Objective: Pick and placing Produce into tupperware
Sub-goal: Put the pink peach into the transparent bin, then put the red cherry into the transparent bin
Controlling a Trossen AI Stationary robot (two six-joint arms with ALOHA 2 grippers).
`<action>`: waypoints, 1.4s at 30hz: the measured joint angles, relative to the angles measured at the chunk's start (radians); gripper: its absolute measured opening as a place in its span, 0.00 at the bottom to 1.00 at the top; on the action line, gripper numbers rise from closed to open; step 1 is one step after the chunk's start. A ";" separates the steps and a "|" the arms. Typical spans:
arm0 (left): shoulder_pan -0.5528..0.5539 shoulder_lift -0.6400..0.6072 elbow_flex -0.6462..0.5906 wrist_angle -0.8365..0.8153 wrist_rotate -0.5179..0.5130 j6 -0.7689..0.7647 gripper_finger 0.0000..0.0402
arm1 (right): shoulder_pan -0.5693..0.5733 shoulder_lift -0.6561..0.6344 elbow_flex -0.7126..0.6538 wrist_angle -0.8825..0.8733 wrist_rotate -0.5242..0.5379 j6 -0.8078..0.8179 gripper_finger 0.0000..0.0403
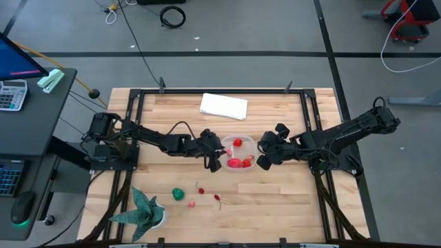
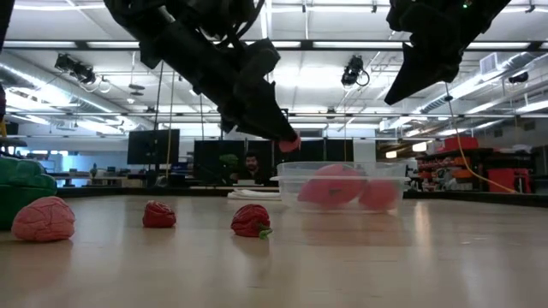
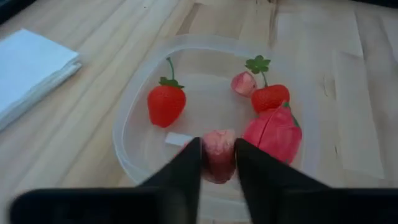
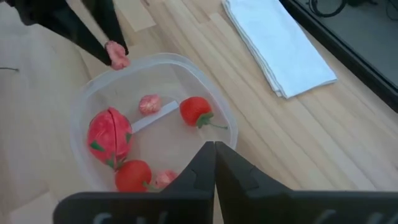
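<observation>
The clear tupperware (image 1: 238, 165) stands mid-table and holds two strawberries (image 3: 166, 102), a larger red piece (image 3: 275, 132) and small pink bits (image 3: 243, 83). My left gripper (image 1: 222, 153) hangs over the tupperware's left rim, shut on a small pink piece (image 3: 219, 163). My right gripper (image 1: 264, 159) is shut and empty, above the tupperware's right side. A green piece (image 1: 178, 195) and three small red and pink pieces (image 1: 201, 190) lie on the table nearer the front edge. My left gripper pinches the small pink piece (image 4: 116, 55) between its two fingers (image 3: 186, 163), at their free ends. The fingers slant down from the table's left. The piece is lifted clear, just above the tupperware's rim (image 2: 291, 165).
A folded white cloth (image 1: 223, 106) lies at the far side of the table. A spiky teal plant (image 1: 143, 210) stands at the front left. A person (image 2: 249, 165) sits in the room behind the table.
</observation>
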 joint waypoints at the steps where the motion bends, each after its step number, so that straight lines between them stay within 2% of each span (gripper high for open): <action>1: 0.000 0.000 0.000 0.000 0.001 0.019 0.32 | 0.000 0.000 0.000 0.002 0.000 -0.014 0.04; 6: 0.000 0.000 0.000 0.001 0.003 0.073 0.59 | -0.007 0.000 0.000 0.061 -0.002 -0.182 0.05; 9: 0.000 0.000 0.000 0.001 0.003 0.072 0.68 | -0.024 0.000 0.000 0.122 -0.049 -0.332 0.06; 11: -0.001 0.000 0.000 0.001 0.003 0.073 0.70 | -0.045 0.000 0.000 0.171 -0.120 -0.445 0.07; 13: -0.002 0.000 0.000 0.001 0.003 0.073 0.70 | -0.072 0.002 -0.001 0.246 -0.234 -0.532 0.07; 15: -0.002 0.000 0.000 0.001 0.003 0.073 0.70 | -0.102 0.017 -0.006 0.378 -0.393 -0.570 0.05; 18: -0.002 -0.001 0.000 -0.002 0.003 0.073 0.67 | -0.127 0.055 -0.018 0.581 -0.641 -0.532 0.03; 21: -0.002 -0.013 0.000 -0.003 0.003 0.082 0.64 | -0.117 0.116 -0.018 0.663 -0.779 -0.483 0.03; 24: -0.002 -0.038 0.000 -0.011 0.003 0.127 0.60 | -0.082 0.200 -0.019 0.648 -0.785 -0.471 0.09; 27: 0.005 -0.086 0.000 -0.036 0.002 0.151 0.58 | -0.046 0.294 -0.014 0.645 -0.784 -0.471 0.19; 30: 0.006 -0.143 0.001 -0.130 0.000 0.151 0.58 | -0.012 0.362 0.015 0.682 -0.766 -0.468 0.30; 33: 0.004 -0.207 0.001 -0.258 0.001 0.135 0.60 | 0.026 0.404 0.072 0.683 -0.682 -0.469 0.39; 36: -0.006 -0.260 0.001 -0.359 0.001 0.046 0.61 | 0.064 0.450 0.149 0.674 -0.587 -0.469 0.47; 42: -0.047 -0.297 0.000 -0.466 0.002 -0.036 0.58 | 0.136 0.625 0.330 0.598 -0.429 -0.472 0.52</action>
